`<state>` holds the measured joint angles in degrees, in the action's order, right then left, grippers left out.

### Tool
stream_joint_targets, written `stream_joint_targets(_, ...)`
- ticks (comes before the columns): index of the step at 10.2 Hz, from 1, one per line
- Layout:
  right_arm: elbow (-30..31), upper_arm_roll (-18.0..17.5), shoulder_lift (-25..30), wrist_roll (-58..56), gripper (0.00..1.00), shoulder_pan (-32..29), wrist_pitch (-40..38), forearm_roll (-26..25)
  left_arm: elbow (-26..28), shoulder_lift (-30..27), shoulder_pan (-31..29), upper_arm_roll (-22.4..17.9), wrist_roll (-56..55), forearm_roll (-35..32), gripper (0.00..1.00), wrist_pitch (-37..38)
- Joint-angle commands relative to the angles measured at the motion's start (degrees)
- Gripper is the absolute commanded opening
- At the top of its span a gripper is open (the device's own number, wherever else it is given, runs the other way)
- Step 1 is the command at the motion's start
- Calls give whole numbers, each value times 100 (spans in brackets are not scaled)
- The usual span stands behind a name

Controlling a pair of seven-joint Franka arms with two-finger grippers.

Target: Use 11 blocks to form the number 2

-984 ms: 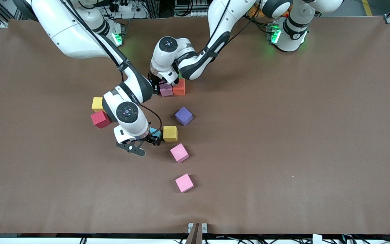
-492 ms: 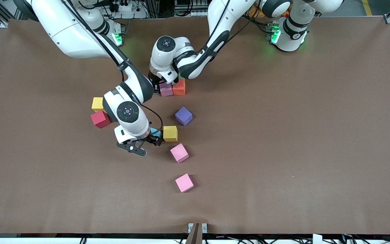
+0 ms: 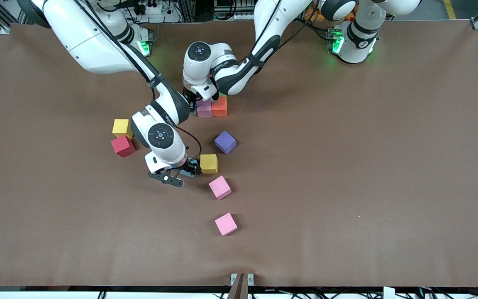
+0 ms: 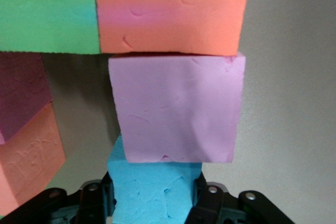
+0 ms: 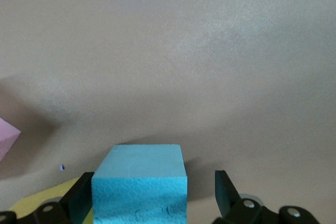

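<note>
Between left tool (image 4: 157,203) tips sits 1 pinched blue block (image 4: 155,192); right tool (image 5: 152,192) spread.

The cluster of blocks (image 3: 212,107) lies closest to the bases; the left gripper (image 4: 155,205) grips the end block (image 4: 155,190) against it. Nearer to the front camera runs a row of four blocks (image 3: 220,187). A lone block (image 5: 140,182) sits beside it, between the spread fingers of the right gripper (image 5: 152,195). A pair of blocks (image 3: 123,146) lies toward the right arm's end.
</note>
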<state>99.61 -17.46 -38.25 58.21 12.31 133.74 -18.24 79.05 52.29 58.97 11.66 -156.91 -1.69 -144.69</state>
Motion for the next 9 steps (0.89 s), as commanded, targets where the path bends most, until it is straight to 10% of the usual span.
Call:
stream_joint_targets(1, 50, -29, 28, 120, 12, 0, 55, -75, 154, 36, 62, -102, -524, -349, 23, 380)
stream_joint_targets(3, 50, -29, 124, 147, 0, 17, 12, -75, 154, 36, 62, -102, -524, -349, 30, 380)
stream_joint_targets(4, 120, -29, 290, 95, 0, 9, -6, -75, 154, 36, 62, -102, -524, -349, 66, 380)
stream_joint_targets(6, 584, -38, 756, -255, 0, -96, -6, -75, 145, 36, 62, -102, -524, -349, 100, 380)
stream_joint_targets(9, 1348, -38, 1292, -485, 0, -53, 55, -75, 128, 36, 62, -102, -524, -358, 100, 380)
